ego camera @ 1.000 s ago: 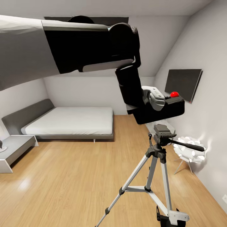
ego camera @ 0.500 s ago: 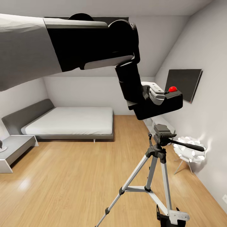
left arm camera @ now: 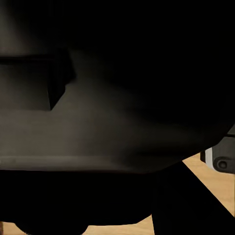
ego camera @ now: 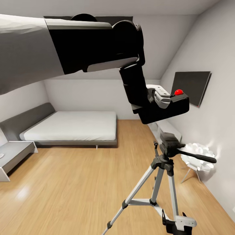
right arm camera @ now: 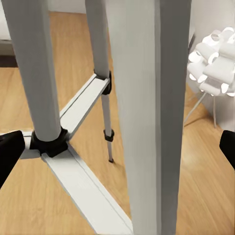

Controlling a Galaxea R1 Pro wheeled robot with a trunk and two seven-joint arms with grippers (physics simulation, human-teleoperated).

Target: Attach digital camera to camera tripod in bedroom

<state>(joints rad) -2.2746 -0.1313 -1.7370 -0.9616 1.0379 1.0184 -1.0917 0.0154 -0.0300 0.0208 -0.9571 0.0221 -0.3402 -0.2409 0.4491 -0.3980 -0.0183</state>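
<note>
At the far left of the head view a low grey side unit [ego camera: 13, 153] is seen by the wall, sitting further left and lower in the picture than 0.5 s ago, as does the grey-framed bed [ego camera: 71, 129] beside it; the whole room has spread outwards in the view, so a move of the camera is indicated, not of the furniture. The left arm [ego camera: 65, 49] is stretched across the upper part of the view, in the same place in the picture as before. Its left pincer [ego camera: 161, 99] is pressed against the digital camera [ego camera: 164, 111], which is carried in the air with its red button [ego camera: 178, 92] uppermost; the pinch is taken from this hold, since the fingertips themselves are hidden behind the black body. In the left wrist view that dark body [left arm camera: 117, 98] is seen blurred at very close range. The camera is held above the head of the camera tripod [ego camera: 163, 169], clearly apart from it, and the gap is drawn slightly wider than 0.5 s ago. The tripod stands on the light wood floor [ego camera: 65, 189], its pan handle [ego camera: 195, 156] pointing right. In the right wrist view 3 silver legs [right arm camera: 142, 112] are seen up close; the right pincer [right arm camera: 117, 147] is spread wide. A white petalled lamp [ego camera: 199, 158] and a black TV [ego camera: 191, 86] are placed on the right.
</note>
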